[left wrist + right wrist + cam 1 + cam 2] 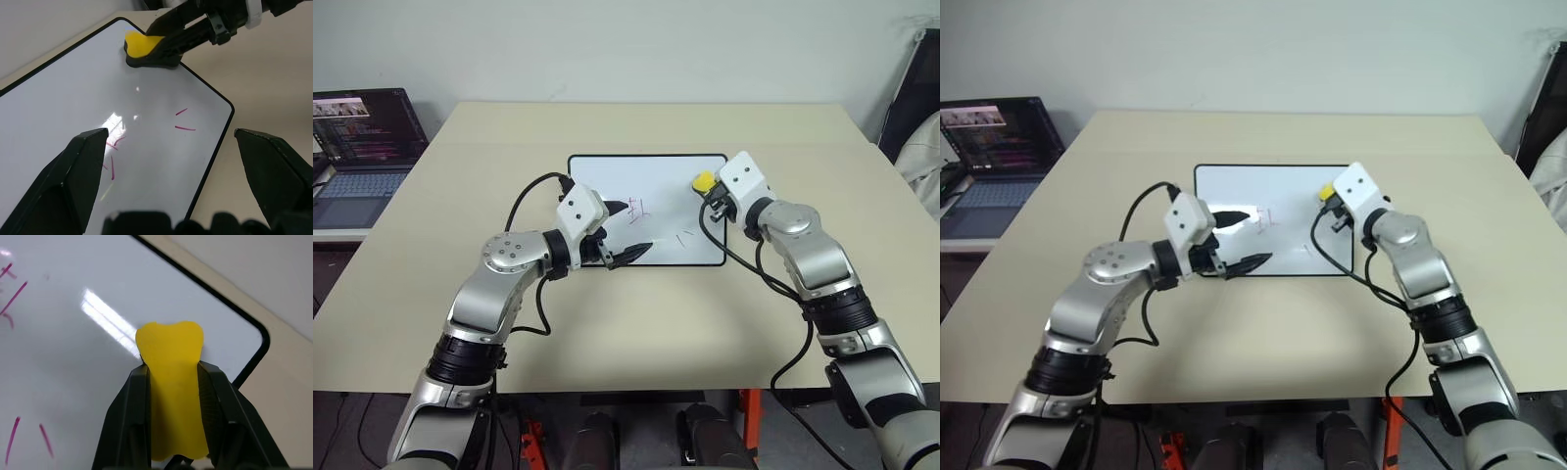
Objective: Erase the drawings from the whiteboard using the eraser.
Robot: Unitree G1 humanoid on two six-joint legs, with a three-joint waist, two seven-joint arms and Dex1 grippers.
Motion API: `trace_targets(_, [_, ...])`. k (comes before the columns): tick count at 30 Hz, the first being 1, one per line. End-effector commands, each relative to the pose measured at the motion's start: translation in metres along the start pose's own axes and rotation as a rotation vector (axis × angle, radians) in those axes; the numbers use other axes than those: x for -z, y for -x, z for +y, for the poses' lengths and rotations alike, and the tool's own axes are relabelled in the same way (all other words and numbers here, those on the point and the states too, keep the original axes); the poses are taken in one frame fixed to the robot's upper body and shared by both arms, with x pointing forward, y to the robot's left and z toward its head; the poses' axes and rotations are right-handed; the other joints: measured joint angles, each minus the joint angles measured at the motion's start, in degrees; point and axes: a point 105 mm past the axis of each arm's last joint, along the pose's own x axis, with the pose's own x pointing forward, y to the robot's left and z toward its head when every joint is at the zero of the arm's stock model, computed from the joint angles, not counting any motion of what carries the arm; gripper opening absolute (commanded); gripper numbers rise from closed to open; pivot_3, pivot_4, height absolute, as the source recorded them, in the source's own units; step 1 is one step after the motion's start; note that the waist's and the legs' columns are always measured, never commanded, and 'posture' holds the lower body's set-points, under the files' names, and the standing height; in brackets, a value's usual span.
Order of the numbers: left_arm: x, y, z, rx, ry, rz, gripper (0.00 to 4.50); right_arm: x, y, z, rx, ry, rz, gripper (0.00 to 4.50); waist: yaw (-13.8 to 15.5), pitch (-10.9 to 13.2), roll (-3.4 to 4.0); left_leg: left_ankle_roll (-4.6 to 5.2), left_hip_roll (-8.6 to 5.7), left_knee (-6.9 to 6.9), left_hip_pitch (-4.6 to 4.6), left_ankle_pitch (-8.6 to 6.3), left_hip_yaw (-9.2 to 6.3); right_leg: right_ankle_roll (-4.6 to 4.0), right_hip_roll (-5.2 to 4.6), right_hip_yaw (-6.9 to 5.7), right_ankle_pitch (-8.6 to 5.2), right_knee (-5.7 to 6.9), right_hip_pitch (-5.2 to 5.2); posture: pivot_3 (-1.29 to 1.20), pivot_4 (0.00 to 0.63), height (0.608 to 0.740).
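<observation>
The right claw [171,382] is squeezed tight on the eraser [172,382], one finger on each long side, which looks like the best place to hold it. The eraser is small and probably light, with a soft black bottom (good for wiping). Its tip sticks out past the fingers and hangs above the whiteboard [607,176], near the far right corner. The drawings [639,209] – thin red marks – are nearer the middle, not wiped yet. The left claw [622,231] is wide open and holds nothing – it hangs over the board's near edge on the desk [636,323].
</observation>
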Motion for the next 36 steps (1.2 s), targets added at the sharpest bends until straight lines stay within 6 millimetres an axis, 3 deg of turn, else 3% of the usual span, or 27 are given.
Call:
trace_targets(1, [-0.014,-0.002,0.001,0.003,-0.047,-0.044,4.50,0.018,0.001,0.008,-0.035,0.037,0.083,0.98,0.0,0.0,0.00,0.00,0.00,0.01,0.00,0.00,0.00,0.00,0.01,-0.01,0.00,0.01,0.00,0.00,0.150,0.740])
trace_targets(9, [-0.012,-0.001,0.000,0.000,-0.042,-0.042,4.50,-0.032,-0.002,-0.021,0.107,-0.012,-0.078,0.98,-0.4,0.0,0.00,-0.01,0.02,0.00,-0.02,0.02,-0.01,-0.01,0.03,0.03,0.01,0.04,-0.05,0.00,0.150,0.740])
trace_targets(17, [0.002,0.022,0.011,-0.112,0.007,0.000,4.50,0.010,-0.001,0.004,0.003,-0.013,0.043,0.98,-0.3,0.0,0.00,-0.02,0.00,-0.06,-0.08,-0.01,-0.09,-0.01,-0.04,0.01,0.01,-0.01,-0.08,0.00,0.150,0.740])
trace_targets(22, [0.019,0.044,0.024,-0.221,0.085,0.029,4.50,0.002,0.006,0.006,0.025,-0.045,-0.029,0.98,-0.4,0.0,0.00,-0.01,0.02,-0.03,-0.03,-0.01,-0.10,0.00,-0.04,0.01,0.00,0.02,-0.05,0.00,0.150,0.740])
trace_targets(25, [0.025,0.058,0.031,-0.286,0.093,0.030,4.50,-0.025,0.019,0.002,0.020,-0.129,-0.168,0.98,-0.3,0.0,0.01,-0.01,0.01,-0.02,-0.05,0.00,-0.09,0.00,-0.03,-0.03,0.00,0.01,-0.05,0.00,0.150,0.740])
trace_targets(28, [0.028,0.074,0.043,-0.400,0.135,-0.007,4.50,-0.037,0.042,0.018,-0.080,-0.158,-0.261,0.98,-0.2,0.0,0.03,-0.02,0.02,-0.05,-0.11,-0.01,-0.19,0.00,-0.04,-0.04,0.00,0.01,-0.10,0.00,0.150,0.740])
trace_targets(33, [0.035,0.087,0.040,-0.447,0.155,0.000,4.50,-0.025,0.075,0.042,-0.150,-0.152,-0.281,0.97,0.3,0.0,0.02,-0.09,0.05,-0.12,-0.19,-0.07,-0.27,0.01,-0.16,-0.07,-0.01,-0.23,-0.10,0.00,0.150,0.740])
trace_targets(36, [0.038,0.090,0.036,-0.461,0.144,0.010,4.50,-0.008,0.089,0.058,-0.201,-0.256,-0.254,0.97,0.4,0.0,0.02,-0.10,0.04,-0.11,-0.24,-0.09,-0.28,0.02,-0.17,-0.08,-0.01,-0.29,-0.10,0.00,0.150,0.740])
